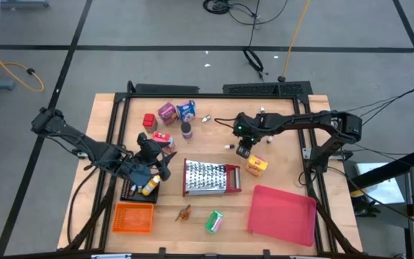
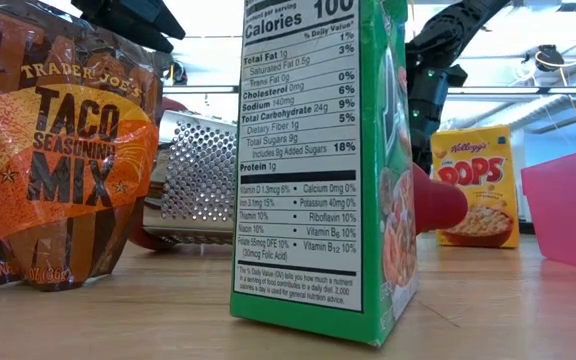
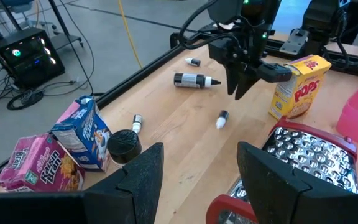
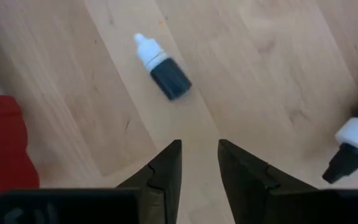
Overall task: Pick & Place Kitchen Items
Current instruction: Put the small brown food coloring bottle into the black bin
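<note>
- Green cereal box (image 2: 328,170) w/ nutrition panel and orange taco seasoning packet (image 2: 53,150) stand nearest the low cam on the wooden bench (image 1: 286,115).
- Steel grater w/ red end (image 1: 210,177) lies mid-bench; flat red tray (image 1: 282,214) at its 4 o'clock.
- Left gripper (image 1: 149,162) at grater's 9 o'clock, fingers (image 3: 138,180) spread, holding nothing.
- Right gripper (image 1: 244,150) hangs over bare bench, fingers (image 4: 166,165) slightly parted, empty.
- Small dark dropper bottle w/ white cap (image 4: 163,68) lies flat just ahead of it, untouched.
- Yellow Pops box (image 1: 256,165) at right gripper's 5 o'clock.
- Pink-purple box (image 1: 167,111) and blue box (image 1: 186,109) near far edge.
</note>
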Tool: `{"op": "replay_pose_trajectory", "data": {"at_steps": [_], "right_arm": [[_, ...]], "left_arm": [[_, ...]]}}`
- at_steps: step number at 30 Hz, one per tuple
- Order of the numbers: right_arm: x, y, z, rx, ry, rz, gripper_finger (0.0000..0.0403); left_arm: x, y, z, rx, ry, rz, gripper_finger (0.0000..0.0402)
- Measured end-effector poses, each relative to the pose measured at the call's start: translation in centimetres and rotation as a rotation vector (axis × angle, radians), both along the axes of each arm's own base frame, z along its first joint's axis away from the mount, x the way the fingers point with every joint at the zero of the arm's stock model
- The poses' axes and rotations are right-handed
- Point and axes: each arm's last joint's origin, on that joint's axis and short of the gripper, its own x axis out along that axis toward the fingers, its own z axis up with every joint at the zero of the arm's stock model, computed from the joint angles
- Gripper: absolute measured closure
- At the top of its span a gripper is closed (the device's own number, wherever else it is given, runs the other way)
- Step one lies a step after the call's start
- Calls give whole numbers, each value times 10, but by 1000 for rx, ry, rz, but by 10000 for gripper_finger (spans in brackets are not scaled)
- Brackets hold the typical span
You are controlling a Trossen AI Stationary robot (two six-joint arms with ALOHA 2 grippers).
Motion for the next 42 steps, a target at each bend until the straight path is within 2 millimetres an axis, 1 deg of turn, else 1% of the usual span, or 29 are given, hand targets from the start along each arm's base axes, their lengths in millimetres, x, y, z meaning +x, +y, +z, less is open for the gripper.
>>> {"op": "replay_pose_trajectory", "data": {"at_steps": [6,13,17,21,25,30,34,37,40,42], "right_arm": [[6,0,3,-25,-59,19,285],[16,10,7,-68,-137,97,263],[20,12,9,-90,-176,122,256],[20,11,9,-108,-179,146,254],[26,10,-2,-109,-166,157,254],[33,8,-26,-123,-110,204,254],[40,6,-35,-139,-130,231,254],[45,5,-46,-149,-118,252,256],[46,5,-54,-145,-93,266,271],[45,5,-57,-142,-72,270,291]], "left_arm": [[0,0,0,0,0,-1,195],[0,0,0,-1,0,-1,194],[0,0,0,-1,1,-1,194],[0,0,0,-1,0,-1,194],[0,0,0,-1,1,-2,195],[0,0,0,-2,1,-2,194],[0,0,0,-2,1,-3,194],[0,0,0,-2,2,-3,194],[0,0,0,-1,3,-3,194],[0,0,0,4,6,-5,195]]}}
